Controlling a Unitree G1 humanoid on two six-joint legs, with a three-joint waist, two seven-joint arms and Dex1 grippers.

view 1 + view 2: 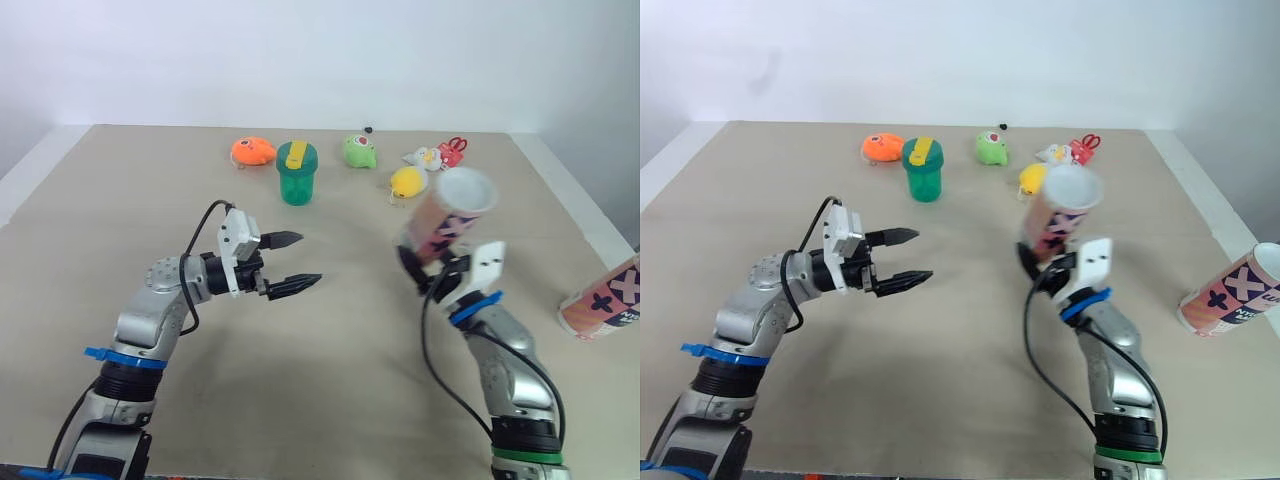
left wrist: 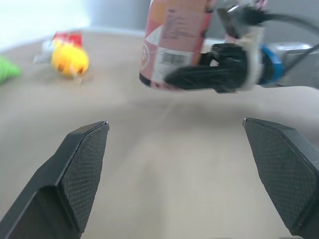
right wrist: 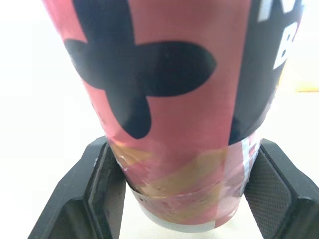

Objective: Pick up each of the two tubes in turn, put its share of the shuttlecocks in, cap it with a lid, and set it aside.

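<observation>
The right claw (image 1: 430, 268) is pinching the first tube (image 1: 450, 215) near its base, holding the glossy pink, black-crossed cylinder tilted and open-mouthed above the worktop (image 1: 330, 350). The left claw (image 1: 308, 260) is hovering spread and empty nearby, while the right one is quickly carrying the tube. The second tube (image 1: 603, 300) is standing upright at the far right.

Bare table (image 1: 330, 350) lies open between the left hand (image 1: 310, 259) and the held tube (image 1: 450, 215); green cup (image 1: 297, 172) and toys (image 1: 360, 151) stand beyond
</observation>
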